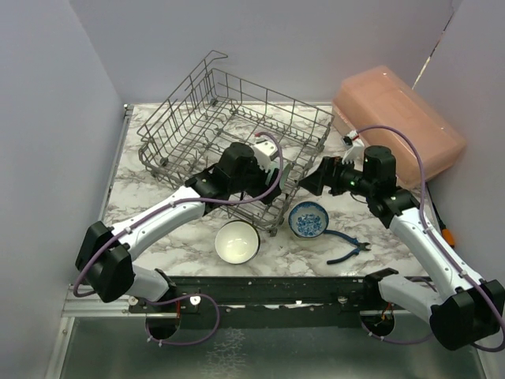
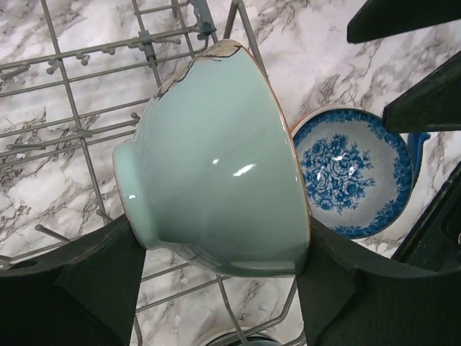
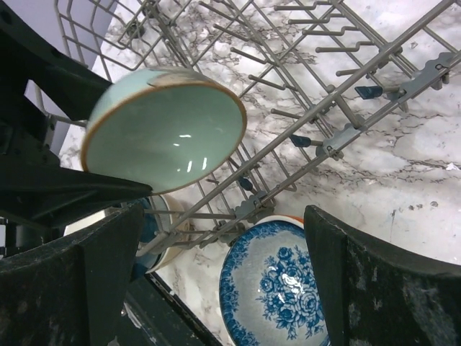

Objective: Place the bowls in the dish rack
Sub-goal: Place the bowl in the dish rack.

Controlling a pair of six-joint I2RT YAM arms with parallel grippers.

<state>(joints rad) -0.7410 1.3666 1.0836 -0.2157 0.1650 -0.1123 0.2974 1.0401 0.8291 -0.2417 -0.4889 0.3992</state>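
Note:
My left gripper (image 2: 223,252) is shut on a mint green bowl (image 2: 216,173), held on its side by the foot and rim above the dish rack's (image 1: 229,134) near right corner. From the right wrist the same bowl (image 3: 169,130) shows its hollow over the rack wires (image 3: 324,94). My right gripper (image 3: 216,281) hangs open above a blue-patterned white bowl (image 3: 277,288), which sits on the table just outside the rack (image 1: 308,219) with an orange rim (image 3: 292,218) showing under it. A cream bowl (image 1: 237,241) stands in front of the rack.
A pink translucent box (image 1: 398,126) lies at the back right. Blue-handled pliers (image 1: 347,249) rest on the marble right of the patterned bowl. Walls close in the table on the left, back and right.

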